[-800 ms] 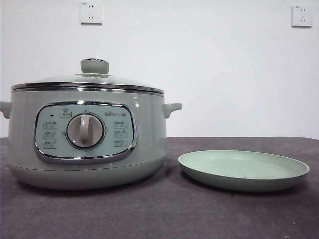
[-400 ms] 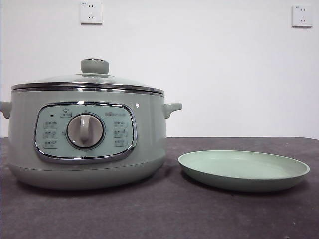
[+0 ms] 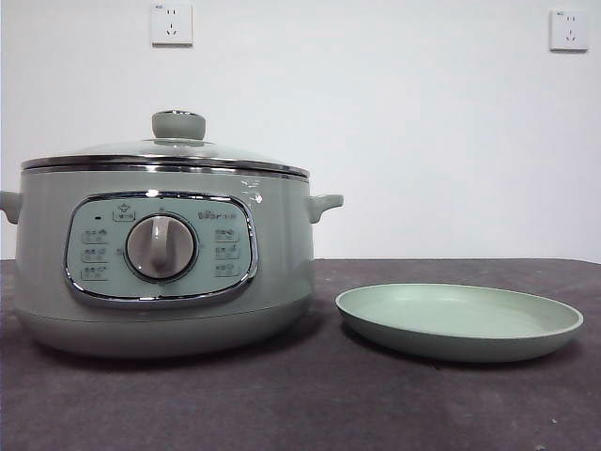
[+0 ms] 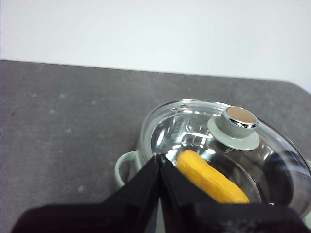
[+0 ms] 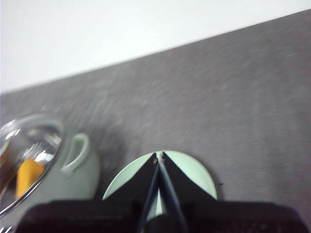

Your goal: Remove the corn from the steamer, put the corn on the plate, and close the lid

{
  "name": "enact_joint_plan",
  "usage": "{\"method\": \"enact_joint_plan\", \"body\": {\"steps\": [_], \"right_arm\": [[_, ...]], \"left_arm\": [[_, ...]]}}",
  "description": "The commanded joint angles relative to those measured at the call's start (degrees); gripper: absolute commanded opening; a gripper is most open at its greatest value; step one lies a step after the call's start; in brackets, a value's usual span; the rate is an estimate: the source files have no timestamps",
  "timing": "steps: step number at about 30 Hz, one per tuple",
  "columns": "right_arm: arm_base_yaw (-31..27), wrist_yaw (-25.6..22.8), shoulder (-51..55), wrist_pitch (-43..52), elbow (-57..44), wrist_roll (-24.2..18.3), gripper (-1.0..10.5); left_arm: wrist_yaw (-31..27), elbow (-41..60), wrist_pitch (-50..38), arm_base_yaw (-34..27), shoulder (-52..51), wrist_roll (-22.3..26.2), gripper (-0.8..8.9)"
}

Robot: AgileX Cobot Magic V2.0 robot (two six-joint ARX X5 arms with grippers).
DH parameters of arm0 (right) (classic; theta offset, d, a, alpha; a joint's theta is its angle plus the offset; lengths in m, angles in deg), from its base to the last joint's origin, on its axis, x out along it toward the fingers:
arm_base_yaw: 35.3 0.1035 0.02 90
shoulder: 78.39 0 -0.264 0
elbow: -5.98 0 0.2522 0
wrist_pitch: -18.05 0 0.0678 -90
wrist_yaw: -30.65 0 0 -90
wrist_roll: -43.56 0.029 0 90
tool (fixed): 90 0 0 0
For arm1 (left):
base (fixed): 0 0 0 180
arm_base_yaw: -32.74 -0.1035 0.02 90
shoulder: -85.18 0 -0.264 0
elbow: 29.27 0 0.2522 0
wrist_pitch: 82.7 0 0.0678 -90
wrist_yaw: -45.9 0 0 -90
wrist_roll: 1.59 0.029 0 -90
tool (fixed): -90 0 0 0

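My left gripper [image 4: 159, 160] hangs above the steamer [image 3: 164, 272], its two black jaws pressed together to a point and holding nothing. From my left wrist I look down through the glass lid [image 4: 228, 150], which sits closed on the pot's chrome rim with its pale green knob [image 4: 238, 124] on top. Under the glass lies the corn [image 4: 210, 178], a stubby yellow-orange cob resting inside the shiny inner bowl, its rounded end toward the side handle [image 4: 125, 167] that shows beside my jaws.

My right gripper [image 5: 159, 158] is likewise narrowed right down, jaws meeting at their tips and gripping nothing. It hovers over the plate [image 5: 194, 177], whose pale green rim shows on both sides of the jaws. At the edge of that wrist view I can make out the steamer's other handle [image 5: 77, 153] and a slice of the lid with a blurred patch of yellow beneath it.

From the front, the steamer stands on the dark surface [image 3: 310, 404] with its control panel and dial [image 3: 161, 247] facing the camera and the lid seated level on top. The plate sits just beside the pot on the same surface, near it but not touching, and nothing lies on it. Neither of my arms shows in that front view
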Motion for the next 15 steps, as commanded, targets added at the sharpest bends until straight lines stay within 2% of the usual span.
{"method": "enact_joint_plan", "body": {"steps": [1, 5, 7, 9, 12, 13, 15], "right_arm": [[0.04, 5.05, -5.64, -3.72, 5.51, -5.35, 0.0], [0.04, 13.68, -13.22, -10.16, 12.35, -9.90, 0.0], [0.04, 16.24, -16.11, -12.46, 14.56, -11.47, 0.0], [0.04, 17.25, -18.29, -13.44, 15.76, -12.24, 0.1], [0.04, 17.38, -20.41, -13.49, 16.09, -12.50, 1.6], [0.04, 17.22, -21.00, -13.53, 16.09, -12.48, 2.2], [0.04, 17.14, -21.70, -13.55, 16.09, -12.46, 3.1]], "left_arm": [[2.56, -3.76, 1.51, -0.17, 4.74, 3.52, -0.05], [7.54, -9.09, 4.57, -0.17, 11.50, 5.81, -0.04], [10.43, -11.43, 6.29, -0.17, 14.64, 6.78, -0.04], [12.81, -13.33, 7.45, -0.17, 17.49, 6.86, -0.03], [14.40, -15.30, 7.76, -0.07, 21.05, 6.84, 0.16], [14.40, -15.63, 7.67, 0.02, 21.94, 6.82, 0.82], [14.23, -16.02, 7.04, 0.24, 23.47, 6.75, 2.86]]}}
